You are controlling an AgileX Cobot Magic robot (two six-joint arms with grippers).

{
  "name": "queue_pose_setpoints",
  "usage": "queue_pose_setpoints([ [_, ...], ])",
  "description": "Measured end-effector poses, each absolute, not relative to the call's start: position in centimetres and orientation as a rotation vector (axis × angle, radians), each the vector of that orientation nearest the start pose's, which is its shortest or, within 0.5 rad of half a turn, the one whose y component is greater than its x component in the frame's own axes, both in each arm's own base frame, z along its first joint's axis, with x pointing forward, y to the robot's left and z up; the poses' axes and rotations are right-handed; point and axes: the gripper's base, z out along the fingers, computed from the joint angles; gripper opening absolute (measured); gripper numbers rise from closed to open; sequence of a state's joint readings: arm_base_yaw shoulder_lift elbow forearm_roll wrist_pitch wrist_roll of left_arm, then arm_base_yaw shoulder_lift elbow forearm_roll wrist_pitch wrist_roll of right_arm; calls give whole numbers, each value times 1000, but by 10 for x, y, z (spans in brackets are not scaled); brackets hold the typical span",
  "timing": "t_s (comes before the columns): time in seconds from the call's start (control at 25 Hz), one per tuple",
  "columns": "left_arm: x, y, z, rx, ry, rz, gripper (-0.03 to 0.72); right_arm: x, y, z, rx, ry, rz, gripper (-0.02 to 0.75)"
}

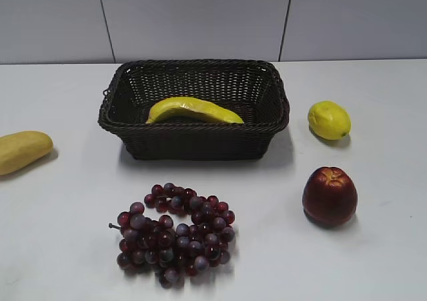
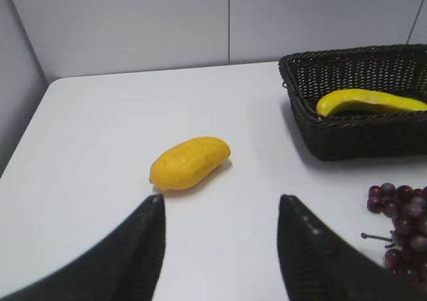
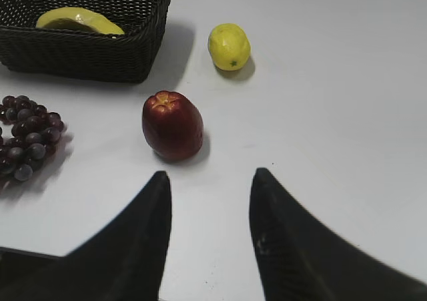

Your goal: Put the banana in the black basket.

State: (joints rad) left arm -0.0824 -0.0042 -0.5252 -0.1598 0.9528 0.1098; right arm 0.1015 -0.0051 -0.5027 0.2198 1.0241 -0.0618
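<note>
The long curved yellow banana point(image 1: 193, 109) lies inside the black basket point(image 1: 193, 143) at the middle of the table. It also shows in the left wrist view point(image 2: 370, 101) and the right wrist view point(image 3: 79, 19), in the basket point(image 2: 360, 137) point(image 3: 80, 51). My left gripper point(image 2: 221, 204) is open and empty above the table, just in front of the plump yellow fruit. My right gripper point(image 3: 210, 177) is open and empty, just in front of the red apple. Neither gripper shows in the exterior view.
A plump yellow-tan fruit point(image 1: 22, 151) point(image 2: 190, 162) lies at the left. A lemon point(image 1: 329, 119) point(image 3: 229, 46) and a red apple point(image 1: 329, 195) point(image 3: 172, 125) sit on the right. A bunch of dark grapes point(image 1: 177, 233) point(image 2: 400, 231) point(image 3: 27, 137) lies in front of the basket.
</note>
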Motion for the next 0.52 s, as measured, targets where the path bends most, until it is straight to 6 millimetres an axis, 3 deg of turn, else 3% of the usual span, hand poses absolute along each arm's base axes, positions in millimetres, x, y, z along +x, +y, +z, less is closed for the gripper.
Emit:
queue_pose_setpoints([
  [0.52, -7, -5, 285, 193, 1973, -62, 520, -7, 16, 283, -169, 1985, 287, 299],
])
